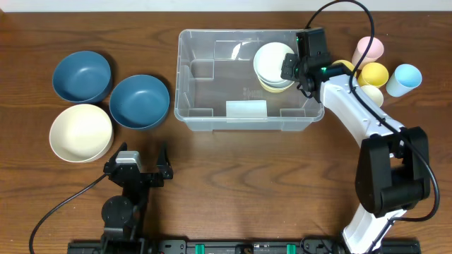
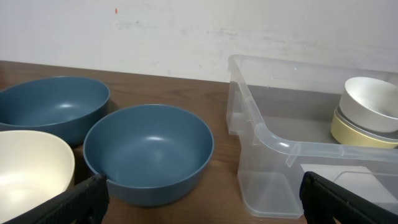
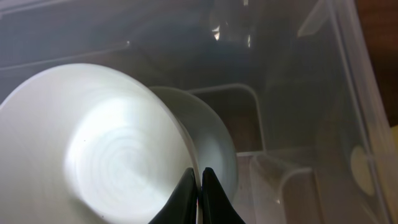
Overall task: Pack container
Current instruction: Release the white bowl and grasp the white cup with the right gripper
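Note:
The clear plastic container (image 1: 212,116) stands at the table's middle back; it also shows in the left wrist view (image 2: 267,137) and the right wrist view (image 3: 348,93). My right gripper (image 1: 291,68) is shut on the rim of a white bowl (image 1: 272,60), pinching it (image 3: 198,180) inside the container's right end, over a cream bowl (image 1: 272,86). My left gripper (image 1: 138,169) is open and empty near the table's front left, facing a blue bowl (image 2: 149,152).
Two blue bowls (image 1: 82,75) (image 1: 139,100) and a cream bowl (image 1: 80,132) sit left of the container. Small cups, pink (image 1: 369,48), yellow (image 1: 374,73) and light blue (image 1: 407,79), stand right of it. A white label (image 1: 246,109) is on the container's floor.

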{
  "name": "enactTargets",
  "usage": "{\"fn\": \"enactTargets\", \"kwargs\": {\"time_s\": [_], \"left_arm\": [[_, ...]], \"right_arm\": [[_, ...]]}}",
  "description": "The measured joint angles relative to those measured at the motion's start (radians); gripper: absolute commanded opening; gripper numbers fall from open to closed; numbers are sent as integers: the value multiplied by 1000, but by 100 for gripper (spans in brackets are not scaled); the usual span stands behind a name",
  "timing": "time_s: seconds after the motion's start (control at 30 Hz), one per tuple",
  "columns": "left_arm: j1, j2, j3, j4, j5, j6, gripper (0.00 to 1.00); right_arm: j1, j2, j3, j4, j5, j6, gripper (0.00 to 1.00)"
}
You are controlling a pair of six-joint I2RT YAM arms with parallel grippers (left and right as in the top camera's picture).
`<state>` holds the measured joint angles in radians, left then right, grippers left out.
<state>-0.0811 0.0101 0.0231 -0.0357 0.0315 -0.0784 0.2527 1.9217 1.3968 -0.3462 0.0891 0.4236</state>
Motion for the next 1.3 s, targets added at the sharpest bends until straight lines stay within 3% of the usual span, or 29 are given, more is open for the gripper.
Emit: {"fn": "enactTargets", "kwargs": {"time_s": [0.1,0.13,0.2,0.23,0.3,0.7,0.97,1.1,1.3], "left_arm": [[0,0,0,0,0,0,98],[0,0,0,0,0,0,98],[0,0,0,0,0,0,98],[0,0,0,0,0,0,98],[0,0,0,0,0,0,98],[0,0,0,0,0,0,98],[0,0,0,0,0,0,98],[0,0,0,0,0,0,98],[0,0,0,0,0,0,98]], "right_arm": [[0,0,0,5,0,3,7],[0,0,0,3,0,6,19],[0,0,0,0,3,11,56],[0,0,0,-3,3,12,66],[0,0,1,-15,6,12,73],[22,-24,63,-192,-68,-17,76],[60,-325,124,-396,-114,-6,77],[-28,-468,148,-577,-111,45,76],[-269,-486,140,-795,-95,95,75]]}}
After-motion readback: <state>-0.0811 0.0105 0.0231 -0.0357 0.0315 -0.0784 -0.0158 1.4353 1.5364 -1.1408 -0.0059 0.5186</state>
